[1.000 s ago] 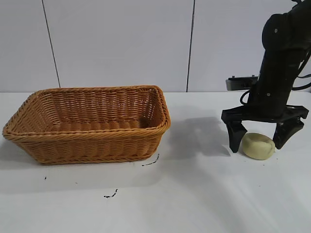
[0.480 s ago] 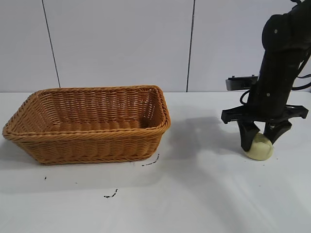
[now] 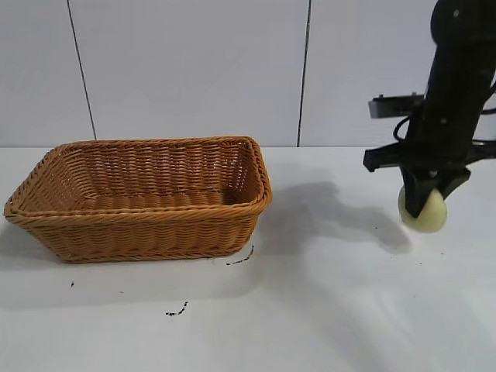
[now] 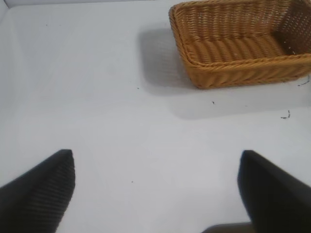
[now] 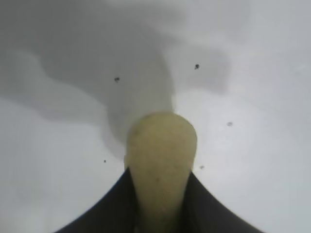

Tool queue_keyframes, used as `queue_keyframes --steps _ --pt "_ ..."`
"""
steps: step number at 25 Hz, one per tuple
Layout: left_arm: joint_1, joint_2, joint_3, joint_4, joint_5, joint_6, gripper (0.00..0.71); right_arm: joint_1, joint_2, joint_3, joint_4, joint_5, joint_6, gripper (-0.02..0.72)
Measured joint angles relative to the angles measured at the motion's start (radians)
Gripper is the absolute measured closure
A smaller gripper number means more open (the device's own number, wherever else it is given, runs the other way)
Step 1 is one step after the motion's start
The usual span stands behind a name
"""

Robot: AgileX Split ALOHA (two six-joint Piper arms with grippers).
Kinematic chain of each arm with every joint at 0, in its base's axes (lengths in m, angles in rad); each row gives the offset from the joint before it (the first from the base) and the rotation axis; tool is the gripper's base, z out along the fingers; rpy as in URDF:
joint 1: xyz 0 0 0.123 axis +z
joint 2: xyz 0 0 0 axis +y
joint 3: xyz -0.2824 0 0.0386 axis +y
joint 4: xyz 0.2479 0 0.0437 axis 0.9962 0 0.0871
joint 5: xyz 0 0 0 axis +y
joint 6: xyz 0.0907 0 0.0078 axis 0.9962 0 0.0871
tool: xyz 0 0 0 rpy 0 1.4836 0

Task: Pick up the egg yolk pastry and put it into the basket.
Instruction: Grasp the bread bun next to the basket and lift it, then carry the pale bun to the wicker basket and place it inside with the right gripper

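The basket (image 3: 139, 198) sits on the left part of the white tabletop (image 3: 310, 310). It is long from side to side, its open top faces up, and nothing is in it. The left gripper (image 4: 155, 187) hangs over bare tabletop well apart from the basket, with its jaws spread wide and holding nothing.

Far to the right, the right gripper (image 3: 424, 203) points almost straight down. Its jaws are pressed close on the egg yolk pastry (image 3: 423, 210), which hangs in the air above its own shadow. The pastry is turned up on its edge, so its flat faces point sideways into the jaws and its long way runs up and down. The fingers reach past its middle, and only the lower part sticks out below.

What could go wrong, I think: the pastry is soft and round, so it could slip out on the long trip over to the basket. A hard squeeze could squash it or break it. If it travels too low, it could bump the thick rim and fall onto the tabletop.
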Motion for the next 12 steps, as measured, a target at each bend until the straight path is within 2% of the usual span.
queue_keyframes --steps 7,12 --pt "0.000 0.000 0.000 0.000 0.000 0.000 0.017 0.000 -0.078 -0.090 -0.002 0.084 0.000 0.573" --pt "0.000 0.000 0.000 0.000 0.000 0.000 0.017 0.013 -0.050 -0.237 0.029 0.103 0.000 0.573"
